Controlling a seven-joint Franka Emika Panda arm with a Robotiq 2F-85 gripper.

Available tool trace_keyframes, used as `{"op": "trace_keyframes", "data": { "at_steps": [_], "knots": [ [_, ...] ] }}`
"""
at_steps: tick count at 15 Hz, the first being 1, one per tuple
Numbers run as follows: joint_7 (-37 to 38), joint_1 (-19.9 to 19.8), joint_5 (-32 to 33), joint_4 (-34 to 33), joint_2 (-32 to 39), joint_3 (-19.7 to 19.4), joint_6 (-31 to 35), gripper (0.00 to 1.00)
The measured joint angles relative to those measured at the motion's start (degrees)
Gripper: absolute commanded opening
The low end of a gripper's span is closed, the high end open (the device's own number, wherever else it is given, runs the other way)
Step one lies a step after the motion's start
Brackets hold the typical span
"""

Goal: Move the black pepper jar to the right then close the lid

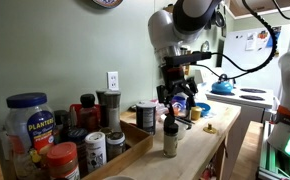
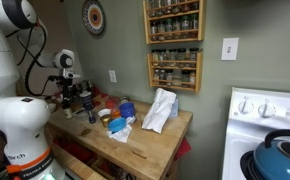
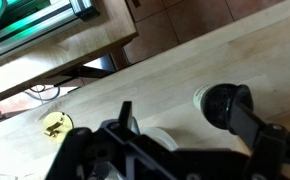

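Note:
The black pepper jar (image 1: 170,140) stands upright on the wooden counter (image 1: 200,150), slim, with light tan contents and a dark lid (image 1: 170,123). It is small in an exterior view (image 2: 92,114). My gripper (image 1: 178,102) hangs just above the jar with its fingers spread, holding nothing; it also shows in an exterior view (image 2: 65,99). In the wrist view the gripper (image 3: 190,122) is open. The jar's dark lid (image 3: 228,100) is seen from above by the tip of the right-hand finger. I cannot tell whether the finger touches it.
Jars crowd the near counter end: a big blue-lidded jar (image 1: 27,120), a red-lidded jar (image 1: 63,158), a white-labelled jar (image 1: 95,146). A small yellow object (image 3: 55,123) lies on the wood. A white cloth (image 2: 160,110) and a stove with a blue kettle (image 1: 223,87) stand beyond.

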State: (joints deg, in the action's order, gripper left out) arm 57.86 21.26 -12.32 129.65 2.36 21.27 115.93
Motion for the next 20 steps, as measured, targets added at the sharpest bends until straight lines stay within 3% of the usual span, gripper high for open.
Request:
{"op": "trace_keyframes", "data": {
  "at_steps": [10,20],
  "knots": [
    [-0.19,-0.01,-1.26,1.06,2.06,-0.54,0.00,1.00],
    [-1.57,-0.01,-4.05,3.01,2.53,-0.62,4.83,0.99]
  ]
}}
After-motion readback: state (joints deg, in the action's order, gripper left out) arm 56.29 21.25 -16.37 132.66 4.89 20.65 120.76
